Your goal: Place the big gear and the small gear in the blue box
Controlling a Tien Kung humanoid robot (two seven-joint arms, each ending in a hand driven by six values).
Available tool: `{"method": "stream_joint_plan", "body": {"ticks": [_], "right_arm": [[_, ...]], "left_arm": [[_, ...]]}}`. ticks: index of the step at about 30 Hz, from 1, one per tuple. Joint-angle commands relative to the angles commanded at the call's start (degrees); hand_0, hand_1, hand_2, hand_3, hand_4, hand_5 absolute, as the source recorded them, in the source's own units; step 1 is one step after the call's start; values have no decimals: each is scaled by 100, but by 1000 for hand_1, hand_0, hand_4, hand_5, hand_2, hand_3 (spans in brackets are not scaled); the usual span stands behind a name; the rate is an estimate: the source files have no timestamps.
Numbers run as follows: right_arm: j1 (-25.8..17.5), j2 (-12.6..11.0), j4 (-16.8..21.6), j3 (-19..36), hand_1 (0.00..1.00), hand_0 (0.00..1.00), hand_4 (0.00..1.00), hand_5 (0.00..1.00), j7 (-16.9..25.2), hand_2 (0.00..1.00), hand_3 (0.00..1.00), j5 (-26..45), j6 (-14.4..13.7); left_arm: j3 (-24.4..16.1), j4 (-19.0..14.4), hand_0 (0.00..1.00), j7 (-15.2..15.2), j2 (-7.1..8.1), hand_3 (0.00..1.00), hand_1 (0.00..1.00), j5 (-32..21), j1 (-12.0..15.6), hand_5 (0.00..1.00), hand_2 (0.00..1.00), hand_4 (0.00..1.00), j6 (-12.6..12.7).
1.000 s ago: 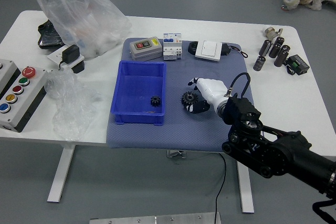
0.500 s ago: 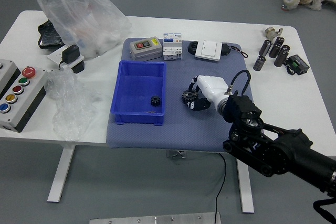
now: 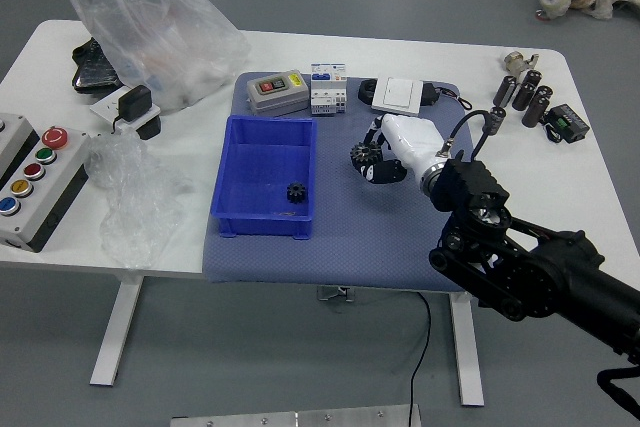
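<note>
The right hand (image 3: 400,147), in a white covering on its black arm (image 3: 520,267), is partly closed, its black fingers (image 3: 384,171) bent round the big gear (image 3: 366,155). It seems to grip the gear between thumb and fingers, though the dark parts run together there and the exact contact is hard to make out. The gear is over the blue mat (image 3: 340,262), to the right of the box (image 3: 264,228) and apart from it; whether it touches the mat I cannot tell.

The small gear (image 3: 296,192) lies inside the blue box, near its right wall. Beyond the box, toward the mat's far edge, are a grey case (image 3: 278,97) with a red switch, then white blocks (image 3: 328,97), and farther right a white square plate (image 3: 402,95) with black parts at either side.

Farther out, on the white table (image 3: 570,187), dark cylinders (image 3: 535,107) stand to the right, with a small black and green device (image 3: 566,123) beside them. To the left are a clear plastic bag (image 3: 180,37), a crumpled clear sheet (image 3: 135,197) and a panel (image 3: 42,182) with coloured buttons.
</note>
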Motion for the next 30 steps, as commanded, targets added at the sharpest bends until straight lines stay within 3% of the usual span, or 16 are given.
{"method": "stream_joint_plan", "body": {"ticks": [8, 12, 13, 18, 19, 24, 25, 30], "right_arm": [[284, 154, 322, -220, 552, 447, 565, 115, 51, 454, 577, 12, -93], [432, 244, 447, -569, 552, 447, 565, 115, 363, 454, 577, 276, -255], [449, 260, 452, -643, 655, 608, 553, 139, 444, 667, 665, 346, -296], [483, 334, 396, -926, 655, 608, 553, 139, 688, 667, 665, 635, -249], [486, 338, 377, -947, 826, 737, 641, 204, 695, 906, 875, 653, -229], [489, 342, 338, -974, 826, 737, 641, 204, 730, 906, 875, 685, -229], [487, 343, 335, -973, 903, 782, 669, 201, 736, 998, 998, 689, -231], [447, 341, 345, -900, 903, 782, 669, 201, 788, 998, 998, 640, -302]], "left_arm": [[-12, 0, 624, 15, -3, 644, 514, 24, 8, 381, 530, 660, -2], [-7, 0, 624, 21, -6, 644, 514, 29, 8, 381, 530, 660, -6], [-6, 0, 624, 22, -6, 644, 512, 30, 8, 384, 530, 661, -6], [-6, 0, 624, 27, -6, 644, 512, 37, 7, 384, 530, 661, -7], [0, 0, 624, 26, -5, 643, 513, 34, 6, 385, 530, 661, -8], [-3, 0, 624, 28, -6, 643, 513, 41, 5, 385, 530, 661, -9], [-1, 0, 624, 28, -5, 644, 513, 39, 5, 384, 529, 661, -9], [-4, 0, 624, 25, -3, 644, 513, 45, 7, 384, 529, 661, -11]]}}
